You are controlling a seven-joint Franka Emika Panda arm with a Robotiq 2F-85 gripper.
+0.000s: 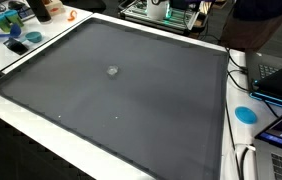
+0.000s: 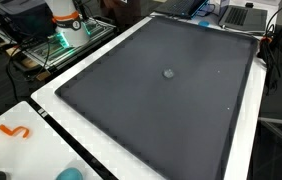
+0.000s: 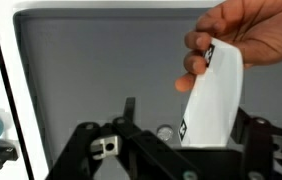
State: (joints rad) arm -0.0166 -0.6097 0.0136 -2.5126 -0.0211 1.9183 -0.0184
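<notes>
The gripper (image 3: 166,150) stands wide open and empty at the bottom of the wrist view, so it should probably centre on the white flat packet with black print (image 3: 216,100), dangling right of centre from a bare hand (image 3: 246,30), before closing.

The claw (image 3: 167,148) fills the wrist view's lower edge — jaws spread wide.
</notes>
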